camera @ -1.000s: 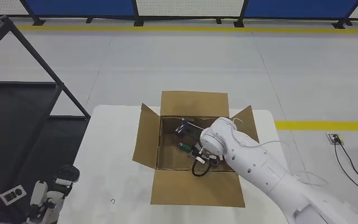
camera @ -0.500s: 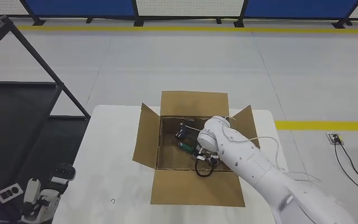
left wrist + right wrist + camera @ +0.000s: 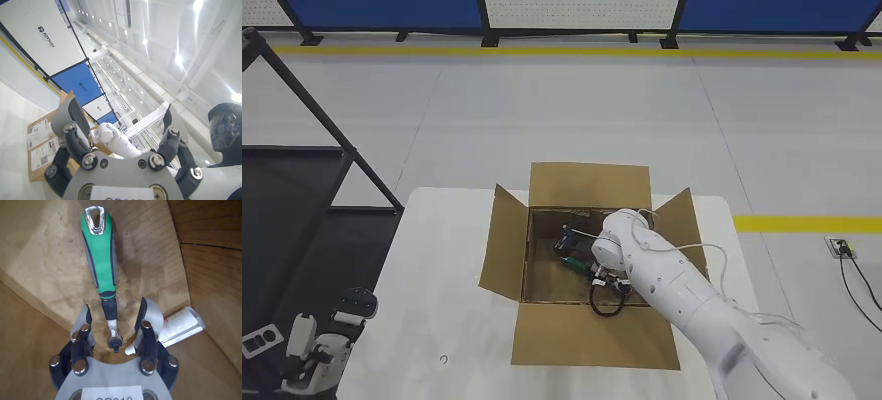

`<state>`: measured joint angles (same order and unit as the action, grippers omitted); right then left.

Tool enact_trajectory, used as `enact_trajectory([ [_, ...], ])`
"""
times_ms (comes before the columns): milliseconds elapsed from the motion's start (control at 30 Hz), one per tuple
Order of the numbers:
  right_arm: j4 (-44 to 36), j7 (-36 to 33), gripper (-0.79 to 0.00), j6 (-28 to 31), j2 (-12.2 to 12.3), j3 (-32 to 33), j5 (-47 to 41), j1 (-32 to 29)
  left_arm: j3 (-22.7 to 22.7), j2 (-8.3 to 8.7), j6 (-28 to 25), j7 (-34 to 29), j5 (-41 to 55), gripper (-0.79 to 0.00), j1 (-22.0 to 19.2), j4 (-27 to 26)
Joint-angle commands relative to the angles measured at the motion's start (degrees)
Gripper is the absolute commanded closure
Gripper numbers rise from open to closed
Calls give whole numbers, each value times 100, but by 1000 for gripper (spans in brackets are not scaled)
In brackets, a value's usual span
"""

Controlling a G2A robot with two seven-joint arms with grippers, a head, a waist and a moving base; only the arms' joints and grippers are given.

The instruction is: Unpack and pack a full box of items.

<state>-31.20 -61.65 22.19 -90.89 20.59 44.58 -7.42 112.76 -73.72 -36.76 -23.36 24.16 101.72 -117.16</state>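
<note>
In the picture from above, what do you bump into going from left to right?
left gripper → small dark ring on the table → cardboard box → floor socket

Swings the right arm [image 3: 642, 262] a little farther across the open cardboard box [image 3: 590, 185] toward its left wall, bringing the right gripper [image 3: 115, 306] closer to the green-handled ratchet [image 3: 100, 256].
</note>
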Motion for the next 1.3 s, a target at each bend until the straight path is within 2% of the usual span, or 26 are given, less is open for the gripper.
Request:
enact_trajectory([
  [0, 118, 4, -385, 38, -54, 0, -14, 5, 3, -1, -8, 0, 3, -785, 6, -4],
  [133, 321, 43, -332, 114, -158, -2, -5, 33, 15, -3, -16, 15, 22, -785, 13, 4],
  [267, 479, 59, -314, 170, -252, -4, 13, 49, 24, -4, -26, 11, 40, -785, 15, 18],
  [433, 667, 98, -185, 234, -354, 9, 22, 65, 30, -6, -29, 17, 53, -785, 11, 27],
  [567, 828, 129, -163, 308, -424, 27, 25, 86, 47, -7, -47, 29, 59, -785, 10, 34],
  [600, 870, 132, -142, 333, -440, 31, 27, 93, 54, -8, -56, 27, 64, -785, 12, 31],
  [667, 945, 149, 0, 362, -470, 44, 29, 111, 68, -8, -66, 26, 84, -785, 19, 36],
  [967, 1073, 386, 0, 561, -507, 140, 102, 285, 105, -9, -65, -11, 161, -785, 26, 47],
  [1133, 902, 437, 0, 684, -427, 201, 228, 366, 73, -9, -69, -52, 173, -785, 11, 29],
  [1267, 573, 532, 0, 723, -274, 315, 319, 379, 46, -8, -51, -86, 173, -785, -12, 38],
])
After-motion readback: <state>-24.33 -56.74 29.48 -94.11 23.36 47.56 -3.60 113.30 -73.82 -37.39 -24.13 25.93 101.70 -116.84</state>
